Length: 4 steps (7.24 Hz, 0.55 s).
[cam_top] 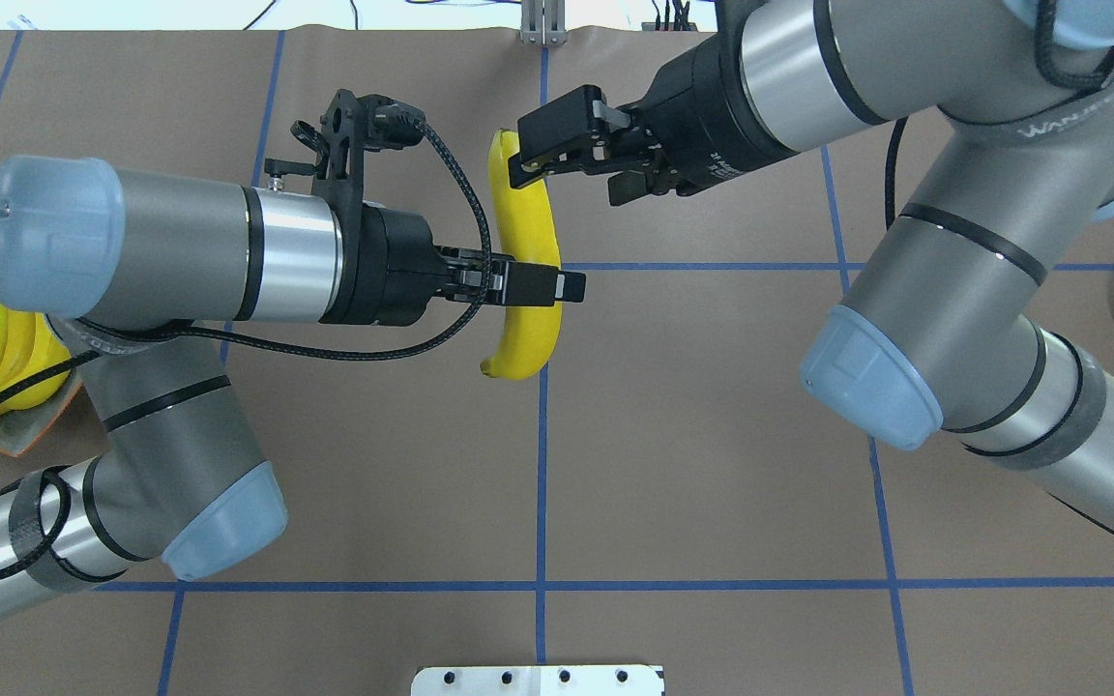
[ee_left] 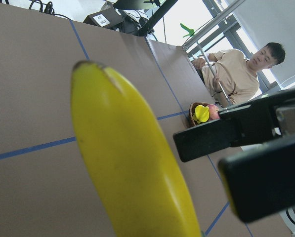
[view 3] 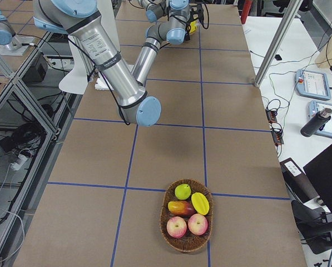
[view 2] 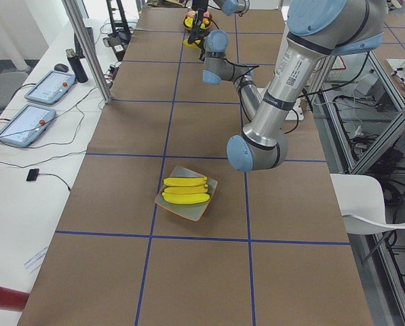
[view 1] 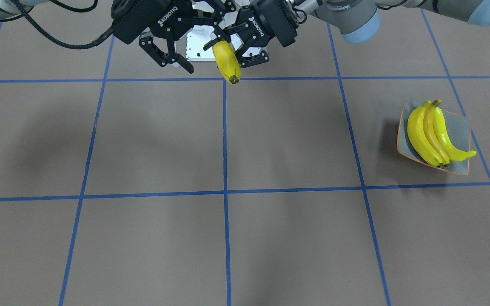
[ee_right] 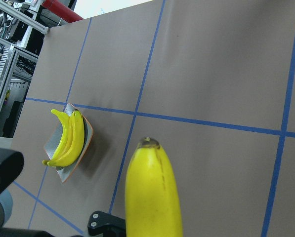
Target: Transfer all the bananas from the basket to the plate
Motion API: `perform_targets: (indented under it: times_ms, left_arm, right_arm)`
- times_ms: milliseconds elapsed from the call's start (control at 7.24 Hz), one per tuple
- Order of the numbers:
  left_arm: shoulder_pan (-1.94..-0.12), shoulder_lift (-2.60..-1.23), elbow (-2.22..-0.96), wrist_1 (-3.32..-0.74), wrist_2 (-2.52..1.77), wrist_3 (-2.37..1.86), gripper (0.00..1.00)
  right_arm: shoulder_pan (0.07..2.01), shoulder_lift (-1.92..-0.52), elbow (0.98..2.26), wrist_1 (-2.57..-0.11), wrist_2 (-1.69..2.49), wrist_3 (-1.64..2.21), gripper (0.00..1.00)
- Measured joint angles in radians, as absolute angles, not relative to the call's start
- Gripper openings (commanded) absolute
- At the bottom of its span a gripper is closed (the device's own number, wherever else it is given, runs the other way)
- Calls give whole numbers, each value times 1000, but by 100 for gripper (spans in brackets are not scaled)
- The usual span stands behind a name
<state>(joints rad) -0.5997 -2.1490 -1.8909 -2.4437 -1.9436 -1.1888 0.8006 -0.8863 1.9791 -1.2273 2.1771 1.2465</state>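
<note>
Yellow banana (view 1: 226,61) is clamped in left end effector (cam_top: 549,285); the front view shows right end effector (view 1: 177,67) splayed.

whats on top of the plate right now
Three bananas lie side by side on the plate. The dish surface directly beneath them is hidden, so anything under them cannot be seen.

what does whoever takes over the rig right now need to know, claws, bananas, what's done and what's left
Left claw: shut on the fourth banana, held in mid-air.
Right claw: open, beside that banana's far end, gripping nothing.
Plate: on the robot's left side, three bananas lying on it.
Basket: on the right side, other fruit only, no banana visible.
Done: three of four plated.
Left: carry the held banana to the plate and release it.
</note>
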Motion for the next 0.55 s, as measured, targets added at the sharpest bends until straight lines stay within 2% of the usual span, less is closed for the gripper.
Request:
perform_targets:
  times_ms: [553]
  left_arm:
    - [-600,-2145,-1894,-2444,-1944,-1195,0]
  right_arm:
    - [911,-887,1947,-1238,2173,1285,99]
